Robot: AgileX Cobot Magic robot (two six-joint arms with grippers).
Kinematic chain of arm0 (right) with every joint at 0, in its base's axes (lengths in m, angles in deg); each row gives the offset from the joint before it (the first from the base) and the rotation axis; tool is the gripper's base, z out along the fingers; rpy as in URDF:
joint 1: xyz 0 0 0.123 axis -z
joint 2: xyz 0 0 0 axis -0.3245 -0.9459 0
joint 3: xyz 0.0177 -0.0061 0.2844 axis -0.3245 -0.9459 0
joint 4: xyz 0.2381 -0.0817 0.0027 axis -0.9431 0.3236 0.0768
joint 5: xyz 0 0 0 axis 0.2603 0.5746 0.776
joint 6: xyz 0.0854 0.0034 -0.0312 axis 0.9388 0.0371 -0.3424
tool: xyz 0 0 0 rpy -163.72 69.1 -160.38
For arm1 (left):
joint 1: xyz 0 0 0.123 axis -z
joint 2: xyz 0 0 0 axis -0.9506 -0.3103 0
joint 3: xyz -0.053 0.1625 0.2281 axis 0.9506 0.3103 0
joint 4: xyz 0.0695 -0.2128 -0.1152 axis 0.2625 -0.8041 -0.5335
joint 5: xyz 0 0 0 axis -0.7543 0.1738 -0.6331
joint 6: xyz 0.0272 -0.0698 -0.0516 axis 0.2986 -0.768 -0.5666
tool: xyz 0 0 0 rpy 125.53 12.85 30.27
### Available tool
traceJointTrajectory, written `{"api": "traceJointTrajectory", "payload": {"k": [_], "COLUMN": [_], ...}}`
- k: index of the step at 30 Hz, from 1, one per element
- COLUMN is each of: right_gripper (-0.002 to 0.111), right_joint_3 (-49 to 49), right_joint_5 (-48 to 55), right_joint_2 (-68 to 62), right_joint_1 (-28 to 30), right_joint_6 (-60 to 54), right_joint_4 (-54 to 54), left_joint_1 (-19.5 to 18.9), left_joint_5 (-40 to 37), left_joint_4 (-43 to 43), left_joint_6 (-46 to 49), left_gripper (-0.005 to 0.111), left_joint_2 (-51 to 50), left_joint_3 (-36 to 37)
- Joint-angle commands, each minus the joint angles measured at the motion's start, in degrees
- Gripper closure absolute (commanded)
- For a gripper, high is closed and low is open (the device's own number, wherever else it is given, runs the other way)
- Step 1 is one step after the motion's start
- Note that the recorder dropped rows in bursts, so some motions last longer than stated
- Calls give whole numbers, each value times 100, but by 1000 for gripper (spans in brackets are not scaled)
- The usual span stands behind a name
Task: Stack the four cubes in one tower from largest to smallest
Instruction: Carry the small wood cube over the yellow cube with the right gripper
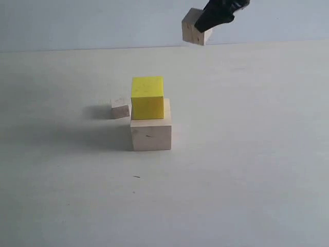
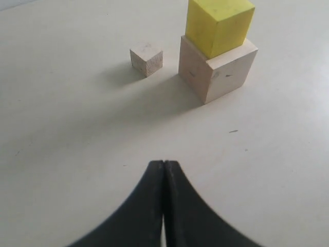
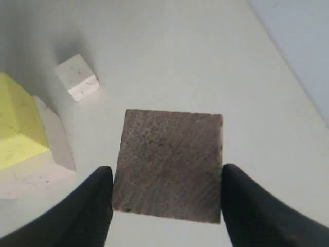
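Observation:
A bright yellow cube [image 1: 147, 97] sits on the large pale wood cube [image 1: 151, 133] in the middle of the table. The smallest wood cube [image 1: 120, 108] lies on the table just left of that pair. High at the back right, my right gripper [image 1: 200, 30] is shut on a small wood cube [image 1: 192, 27], held in the air. In the right wrist view that cube [image 3: 168, 164] fills the gap between both fingers. My left gripper [image 2: 164, 163] is shut and empty, high over the table in front of the yellow cube [image 2: 220, 24] and large cube [image 2: 218, 69].
The pale tabletop [image 1: 247, 170] stretches all round the cubes. A light blue wall [image 1: 92, 23] runs along the back edge. The smallest cube [image 2: 146, 58] sits a short gap from the large one.

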State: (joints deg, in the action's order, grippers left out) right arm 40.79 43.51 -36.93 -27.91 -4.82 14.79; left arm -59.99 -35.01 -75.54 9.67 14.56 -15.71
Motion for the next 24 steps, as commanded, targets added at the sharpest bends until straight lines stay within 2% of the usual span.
{"api": "traceJointTrajectory", "payload": {"k": [1, 13, 20, 24], "right_gripper": [108, 108, 108, 108], "right_joint_3": [8, -2, -728, -1163], "right_joint_5": [57, 57, 57, 57], "right_joint_2": [533, 695, 988, 1388], "right_joint_1": [-29, -1304, -1368, -1368], "right_joint_6": [70, 419, 520, 72], "right_joint_4": [-707, 279, 408, 396], "left_joint_1": [-1, -1, -1, -1], "left_joint_5": [114, 128, 128, 141], "left_joint_4": [-48, 0, 0, 0], "left_joint_6": [3, 3, 3, 3], "left_gripper": [107, 107, 107, 107], "left_joint_2": [54, 254, 254, 373], "left_joint_3": [6, -8, -8, -8]}}
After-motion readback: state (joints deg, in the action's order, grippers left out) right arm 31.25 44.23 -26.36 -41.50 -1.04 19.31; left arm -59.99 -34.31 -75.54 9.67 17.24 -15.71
